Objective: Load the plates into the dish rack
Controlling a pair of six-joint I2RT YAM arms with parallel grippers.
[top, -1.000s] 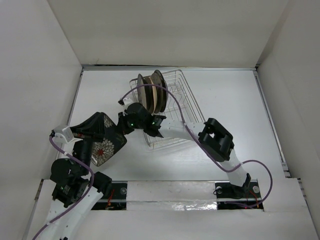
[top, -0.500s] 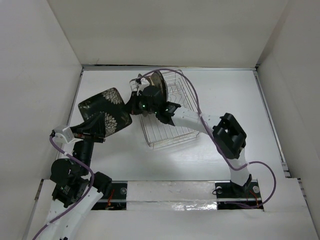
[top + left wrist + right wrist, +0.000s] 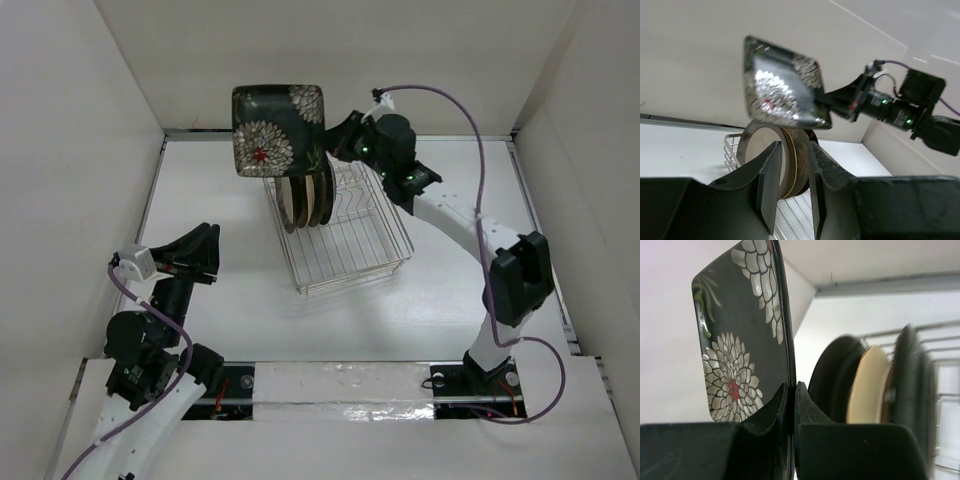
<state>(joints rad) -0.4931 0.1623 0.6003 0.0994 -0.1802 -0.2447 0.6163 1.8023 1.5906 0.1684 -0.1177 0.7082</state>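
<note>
The rack point(image 3: 345, 235) holds round plates point(image 3: 305, 195) upright at its far end. The square plate point(image 3: 278, 130) is held above them, clamped by its edge in the right gripper point(image 3: 335, 150). Loading is judged nearly done; an edgewise descent between free prongs is needed. The left gripper point(image 3: 208, 255) is empty, jaws apart.

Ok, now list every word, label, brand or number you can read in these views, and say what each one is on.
No readable text in any view.
Black square plate: only a flower pattern, no writing.
White cable fitting on the left arm: too small to tell if it bears any marking.
Round plates in the dish rack: no lettering visible.
</note>
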